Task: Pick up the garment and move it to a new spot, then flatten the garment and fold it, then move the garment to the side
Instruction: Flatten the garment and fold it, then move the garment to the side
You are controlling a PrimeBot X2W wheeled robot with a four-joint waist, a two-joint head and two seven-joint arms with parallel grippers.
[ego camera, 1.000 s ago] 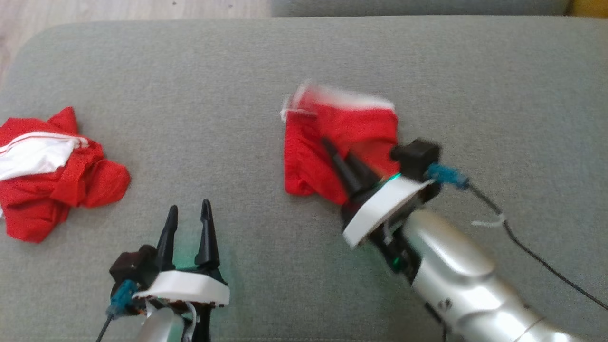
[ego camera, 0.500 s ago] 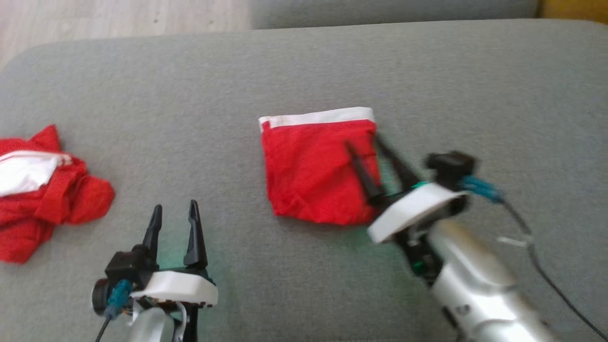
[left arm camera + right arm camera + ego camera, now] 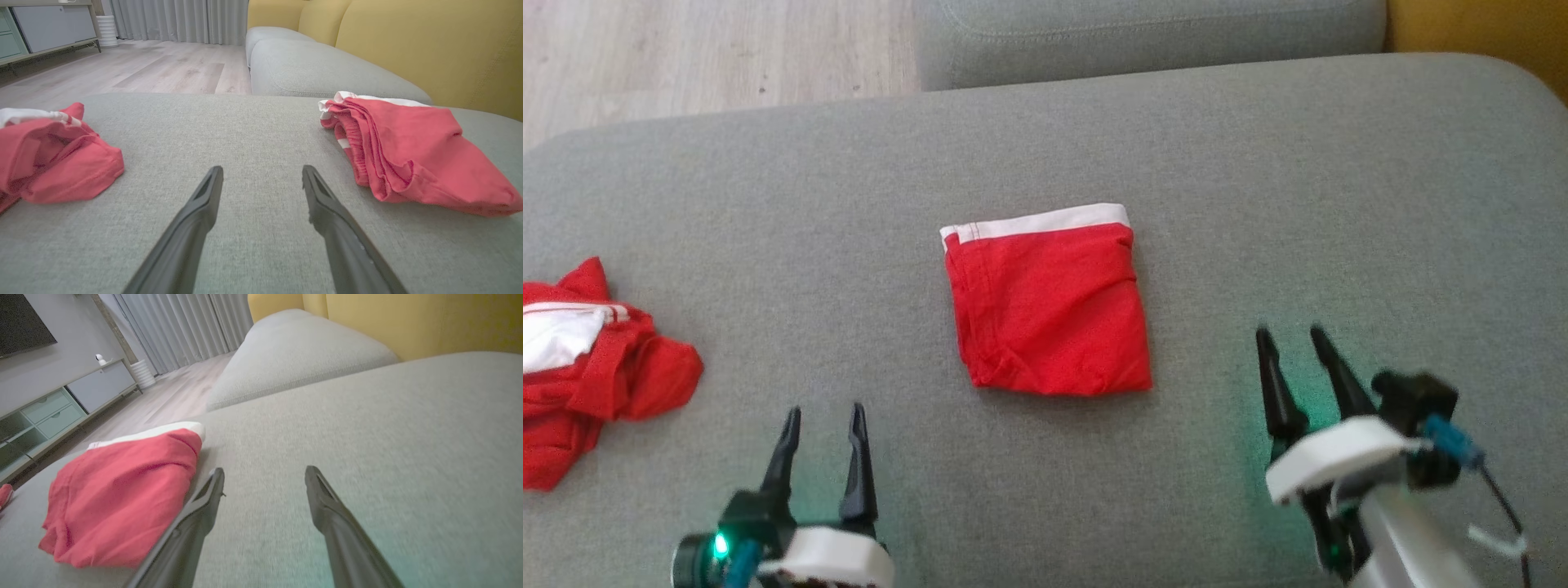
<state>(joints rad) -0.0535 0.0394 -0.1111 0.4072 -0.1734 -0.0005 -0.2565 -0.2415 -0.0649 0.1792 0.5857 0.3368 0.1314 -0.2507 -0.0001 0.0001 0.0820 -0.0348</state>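
Observation:
A red garment (image 3: 1049, 310) with a white waistband lies folded into a rough square in the middle of the grey sofa cushion (image 3: 1258, 204). It also appears as the red garment (image 3: 412, 151) at the right of the left wrist view and the red garment (image 3: 122, 498) at the left of the right wrist view. My right gripper (image 3: 1289, 333) is open and empty above the cushion to its right, apart from the cloth. Near the bottom edge, my left gripper (image 3: 823, 413) is open and empty, below and left of the garment.
A second red and white garment (image 3: 580, 359) lies crumpled at the cushion's left edge, also seen as the crumpled garment (image 3: 53, 159) in the left wrist view. Wooden floor (image 3: 711, 57) lies beyond the cushion. A yellow backrest (image 3: 429, 49) rises at the far right.
My right gripper opened and let go of the garment, then drew back to the right and down. The garment now lies flat and folded. The head camera has shifted.

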